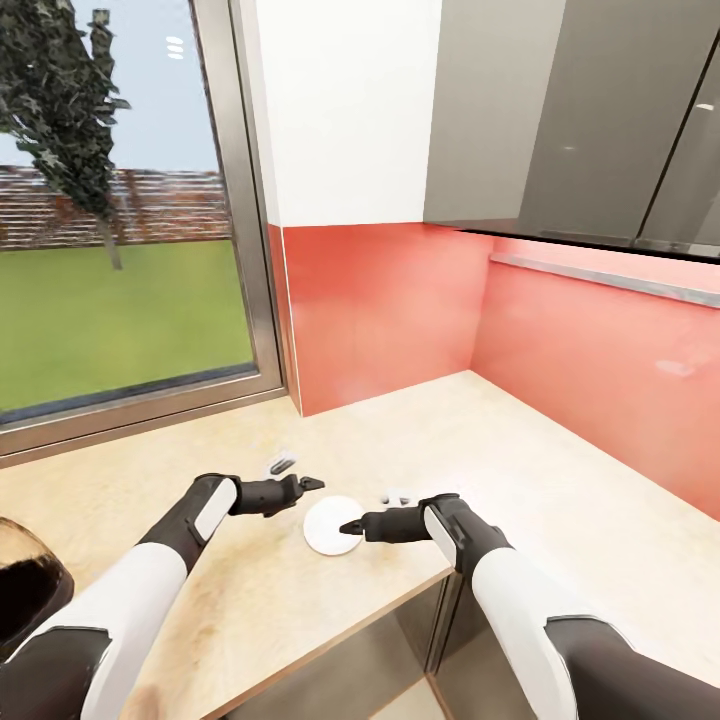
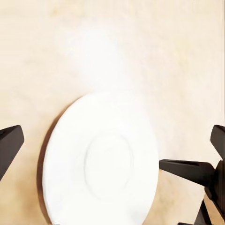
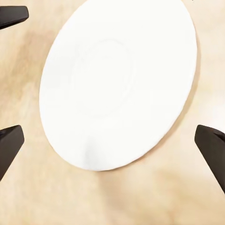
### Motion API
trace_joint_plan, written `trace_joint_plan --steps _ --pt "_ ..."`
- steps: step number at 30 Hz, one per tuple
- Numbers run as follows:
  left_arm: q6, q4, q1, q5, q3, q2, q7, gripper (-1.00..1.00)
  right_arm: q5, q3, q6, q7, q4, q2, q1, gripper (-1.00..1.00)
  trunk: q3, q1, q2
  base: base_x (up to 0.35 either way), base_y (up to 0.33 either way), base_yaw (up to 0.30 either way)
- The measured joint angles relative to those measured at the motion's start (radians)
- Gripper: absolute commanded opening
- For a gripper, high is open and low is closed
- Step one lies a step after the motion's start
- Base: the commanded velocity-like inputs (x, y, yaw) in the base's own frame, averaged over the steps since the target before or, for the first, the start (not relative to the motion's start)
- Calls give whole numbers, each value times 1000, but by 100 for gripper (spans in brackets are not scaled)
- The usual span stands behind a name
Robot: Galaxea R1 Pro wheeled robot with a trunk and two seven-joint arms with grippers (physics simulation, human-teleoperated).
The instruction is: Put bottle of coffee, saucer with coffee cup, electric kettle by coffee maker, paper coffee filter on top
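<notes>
Nearest to us, our two arms reach forward over the front edge of the counter [image 1: 560, 470], a pale, wood-patterned top. Between the two grippers lies the saucer [image 1: 333, 524], white and flat on the counter, close to the front edge where the top steps back above a gap in the cabinets.

Our right gripper [image 1: 352, 526] hangs over the saucer's right rim, its dark fingers pointing left. In the right wrist view the saucer [image 3: 117, 82] sits between the spread fingertips [image 3: 213, 150], which stand wide apart with nothing between them but the plate below (we cannot tell whether they touch it).

Our left gripper [image 1: 308, 484] hovers just beyond the saucer's far left rim, fingers pointing right. In the left wrist view the saucer [image 2: 101, 161] lies under it, one fingertip [image 2: 9, 145] at each side of the picture, wide apart and holding nothing; the right gripper's fingers [image 2: 187, 169] come in beside the plate.

A little farther back, near the left gripper, a small dark and pale object [image 1: 282, 464] lies on the counter; it is too small to name.

Beyond that, the counter runs to a red wall panel [image 1: 380, 310] at the back corner, with a window [image 1: 110, 210] to the left showing grass, a tree and a brick wall, and grey cupboards [image 1: 580, 110] above on the right.
</notes>
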Motion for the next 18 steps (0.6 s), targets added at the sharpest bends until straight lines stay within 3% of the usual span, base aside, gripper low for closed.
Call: trace_joint_plan --steps 18 --pt "1 0 13 -2 4 -4 11 100 0 1 -1 7 76 0 1 100 0 0 0 35 0 0"
